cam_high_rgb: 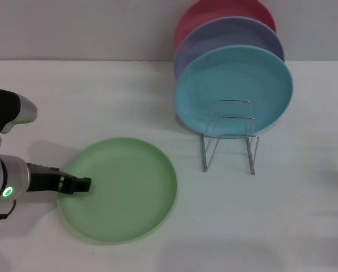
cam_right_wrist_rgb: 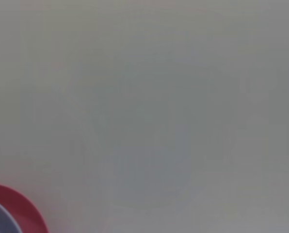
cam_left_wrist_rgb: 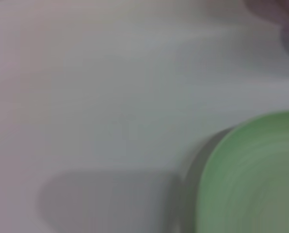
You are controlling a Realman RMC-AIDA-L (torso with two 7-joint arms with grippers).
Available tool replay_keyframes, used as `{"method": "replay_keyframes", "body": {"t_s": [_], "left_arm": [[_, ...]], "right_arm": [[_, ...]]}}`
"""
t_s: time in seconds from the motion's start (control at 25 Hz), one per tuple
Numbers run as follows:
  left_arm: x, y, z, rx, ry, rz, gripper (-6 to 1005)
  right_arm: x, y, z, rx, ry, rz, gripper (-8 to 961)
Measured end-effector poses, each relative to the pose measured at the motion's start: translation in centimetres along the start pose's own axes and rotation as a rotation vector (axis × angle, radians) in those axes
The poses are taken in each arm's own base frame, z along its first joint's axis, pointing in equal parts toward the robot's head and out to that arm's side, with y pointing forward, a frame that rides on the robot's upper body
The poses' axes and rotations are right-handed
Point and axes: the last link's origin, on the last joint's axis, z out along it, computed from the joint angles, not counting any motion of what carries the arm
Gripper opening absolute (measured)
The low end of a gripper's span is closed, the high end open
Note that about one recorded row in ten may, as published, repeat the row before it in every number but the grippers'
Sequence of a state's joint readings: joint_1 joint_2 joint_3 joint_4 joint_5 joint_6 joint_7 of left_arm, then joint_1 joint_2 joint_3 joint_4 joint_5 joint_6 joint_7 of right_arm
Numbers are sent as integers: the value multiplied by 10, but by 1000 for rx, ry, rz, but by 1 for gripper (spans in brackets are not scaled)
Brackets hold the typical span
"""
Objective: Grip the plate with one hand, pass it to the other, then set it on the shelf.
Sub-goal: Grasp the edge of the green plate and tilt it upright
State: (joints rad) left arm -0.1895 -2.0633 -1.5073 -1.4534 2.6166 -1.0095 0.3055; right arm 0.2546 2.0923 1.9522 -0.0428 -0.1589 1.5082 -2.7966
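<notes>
**Left gripper at the plate's rim, grasp unclear**

The green plate (cam_high_rgb: 119, 190) lies flat on the table (cam_high_rgb: 101, 102) at about 7 o'clock from the shelf (cam_high_rgb: 228, 136), well apart from it. The left gripper (cam_high_rgb: 83, 185) sits over the plate's 9 o'clock rim; whether its fingers are clenched on the rim cannot be told. A good grasp likely needs 1 finger under the rim, then a level lift. The right gripper is not in view.

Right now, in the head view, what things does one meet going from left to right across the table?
Left gripper at the green plate's near-left rim → green plate lying flat → wire shelf, with the turquoise plate standing in it.
</notes>
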Motion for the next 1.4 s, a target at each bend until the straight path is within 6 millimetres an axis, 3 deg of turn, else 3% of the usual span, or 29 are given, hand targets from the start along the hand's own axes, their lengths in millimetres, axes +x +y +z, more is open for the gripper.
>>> {"method": "replay_keyframes", "body": {"t_s": [0.32, 0.52, 0.68, 0.92, 1.24, 1.4], "left_arm": [[3, -3, -3, 53, -20, 12, 784], [3, -3, -3, 53, -24, 17, 590], [6, 3, -2, 43, -29, 45, 351], [7, 3, -2, 42, -26, 60, 126], [17, 4, -6, 43, 8, 91, 59], [37, 8, -21, 55, 119, 129, 57]], "right_arm": [[0, 3, 0, -19, 1, -2, 825], [1, 4, 0, -25, 4, -2, 825], [1, 4, 0, -25, 4, -2, 825], [0, 4, 0, -27, 1, -2, 825], [-2, 4, 2, -33, -10, 9, 824], [-7, 7, 3, -56, -43, 10, 824]]}}
